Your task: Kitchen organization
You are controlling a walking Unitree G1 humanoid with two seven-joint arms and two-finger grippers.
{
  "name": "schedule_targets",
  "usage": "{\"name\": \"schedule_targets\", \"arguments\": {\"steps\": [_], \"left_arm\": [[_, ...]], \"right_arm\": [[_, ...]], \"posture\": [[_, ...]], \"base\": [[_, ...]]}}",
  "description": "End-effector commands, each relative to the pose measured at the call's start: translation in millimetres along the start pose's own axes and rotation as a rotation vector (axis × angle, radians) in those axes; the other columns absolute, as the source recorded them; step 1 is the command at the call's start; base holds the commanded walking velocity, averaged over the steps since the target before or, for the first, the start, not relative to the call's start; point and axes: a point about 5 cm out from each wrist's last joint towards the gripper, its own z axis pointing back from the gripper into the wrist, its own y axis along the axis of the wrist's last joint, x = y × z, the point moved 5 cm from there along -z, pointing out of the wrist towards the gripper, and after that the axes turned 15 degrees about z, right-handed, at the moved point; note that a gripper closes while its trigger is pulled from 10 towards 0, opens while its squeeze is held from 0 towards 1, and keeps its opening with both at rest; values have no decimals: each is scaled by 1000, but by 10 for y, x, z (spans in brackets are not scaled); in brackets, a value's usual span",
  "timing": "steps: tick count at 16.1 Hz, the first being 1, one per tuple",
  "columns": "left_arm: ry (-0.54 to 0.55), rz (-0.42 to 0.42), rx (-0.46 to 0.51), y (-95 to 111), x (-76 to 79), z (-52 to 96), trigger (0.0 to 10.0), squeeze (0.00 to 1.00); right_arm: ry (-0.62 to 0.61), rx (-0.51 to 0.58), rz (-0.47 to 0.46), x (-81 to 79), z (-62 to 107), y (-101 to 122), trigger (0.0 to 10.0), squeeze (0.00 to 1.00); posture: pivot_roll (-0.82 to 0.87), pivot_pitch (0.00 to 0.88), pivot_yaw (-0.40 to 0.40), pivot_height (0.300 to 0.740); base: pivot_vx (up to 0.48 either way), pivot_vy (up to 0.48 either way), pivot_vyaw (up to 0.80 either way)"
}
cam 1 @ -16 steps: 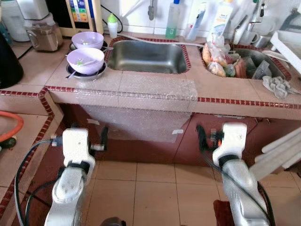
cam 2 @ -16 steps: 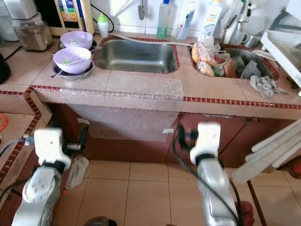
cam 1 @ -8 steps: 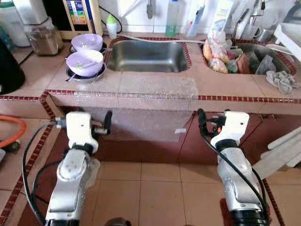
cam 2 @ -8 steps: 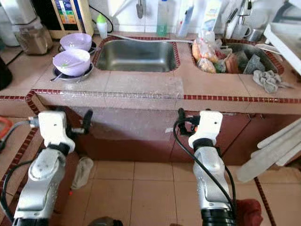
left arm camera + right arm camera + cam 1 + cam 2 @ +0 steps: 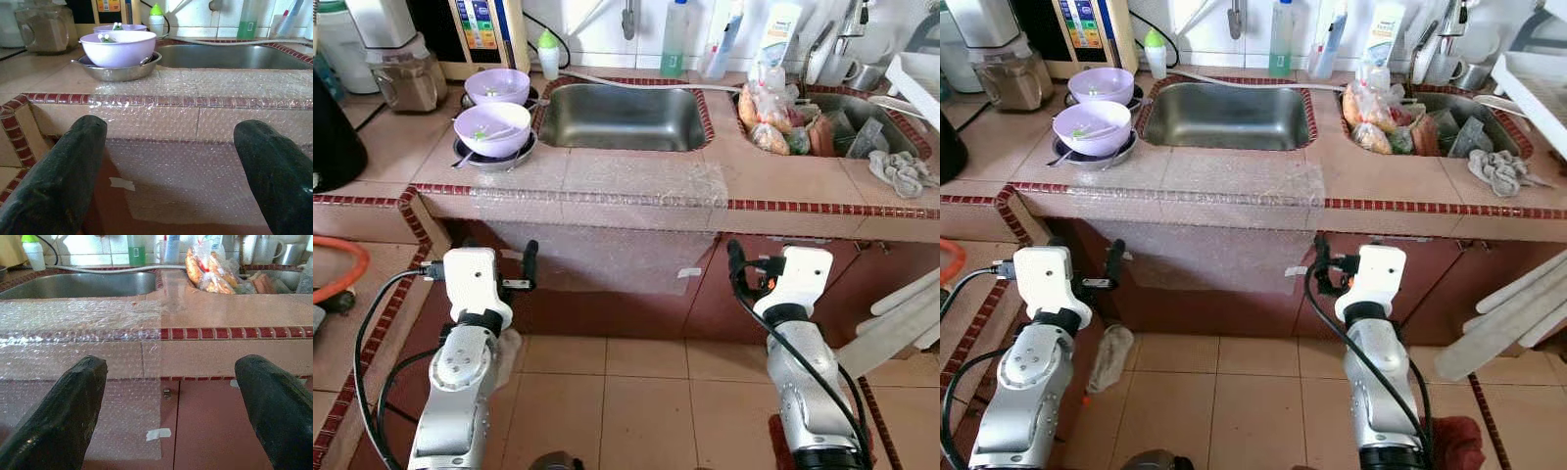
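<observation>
tiled counter (image 5: 636, 196) | bubble wrap (image 5: 607, 250) over its edge | both jaws wide, below counter

The tiled tabletop (image 5: 783, 181) has a red-trimmed edge, with a sheet of bubble wrap (image 5: 607, 196) lying over its near middle and hanging down the front. On its left, two purple bowls (image 5: 492, 127) sit in metal dishes; on the far right lies a crumpled rag (image 5: 904, 174). A cloth (image 5: 1111, 354) lies on the floor (image 5: 636, 401) below.
</observation>
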Motion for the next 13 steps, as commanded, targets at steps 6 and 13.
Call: {"name": "schedule_targets", "arguments": {"steps": [6,13], "left_arm": [[-30,-10,41,138,141,-30,10000,0],[-41,0,65,237,197,-32,10000,0]], "right_arm": [[72,47,40,-102,-82,118,10000,0],[83,102,15,-90,-115,302,10000,0]], "posture": [[69,13,-26,740],[51,24,-24,740]], "base": [[0,0,527],[0,0,558]]}}
